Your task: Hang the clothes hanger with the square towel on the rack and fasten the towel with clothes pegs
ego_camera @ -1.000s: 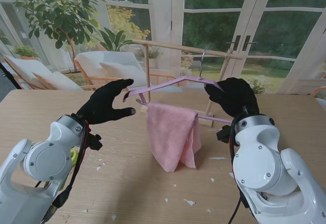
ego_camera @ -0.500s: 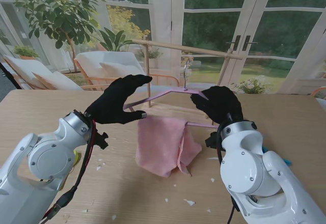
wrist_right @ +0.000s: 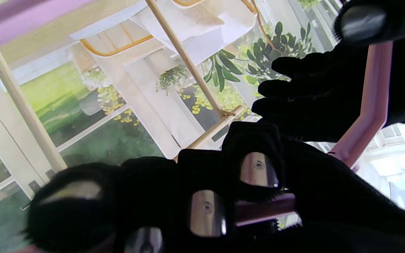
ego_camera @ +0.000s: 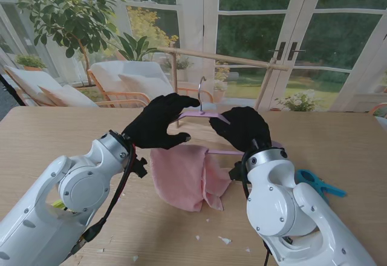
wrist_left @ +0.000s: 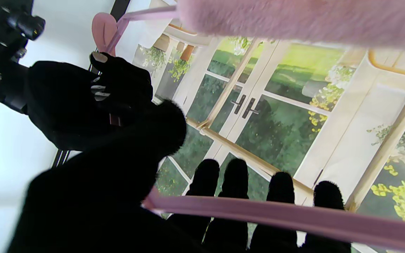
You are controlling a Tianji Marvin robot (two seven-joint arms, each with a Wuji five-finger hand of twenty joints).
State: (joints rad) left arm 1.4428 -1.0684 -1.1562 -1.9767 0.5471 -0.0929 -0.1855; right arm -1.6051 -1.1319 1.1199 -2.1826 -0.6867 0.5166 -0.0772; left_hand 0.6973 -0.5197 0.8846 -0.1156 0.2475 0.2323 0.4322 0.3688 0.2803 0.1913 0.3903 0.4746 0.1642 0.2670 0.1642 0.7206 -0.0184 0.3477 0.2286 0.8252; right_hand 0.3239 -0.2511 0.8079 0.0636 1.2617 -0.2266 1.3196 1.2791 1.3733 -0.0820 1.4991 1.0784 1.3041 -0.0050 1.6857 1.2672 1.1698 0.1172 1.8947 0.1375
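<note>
A pink hanger [ego_camera: 204, 114] is held up between my two black-gloved hands, its metal hook [ego_camera: 201, 98] nearer to me than the wooden rack bar [ego_camera: 224, 58] and lower than it. My left hand [ego_camera: 158, 122] is still mostly open, closing on the hanger's left arm [wrist_left: 276, 214], which lies across its fingers [wrist_left: 234, 175]. My right hand [ego_camera: 240, 127] is shut on the right arm [wrist_right: 371, 116]. The pink towel [ego_camera: 184, 175] hangs from the lower bar, its bottom bunched on the table. A blue peg [ego_camera: 320, 184] lies on the table by my right forearm.
The rack's wooden uprights [ego_camera: 174, 72] stand at the table's far edge. Small white scraps [ego_camera: 224, 240] dot the wooden tabletop [ego_camera: 338, 139]. A yellow-green object [ego_camera: 57, 204] peeks out under my left arm.
My right hand has carried the hanger left and lower, away from the rack bar. The towel's bottom now rests crumpled on the table. The blue peg has come into sight.
</note>
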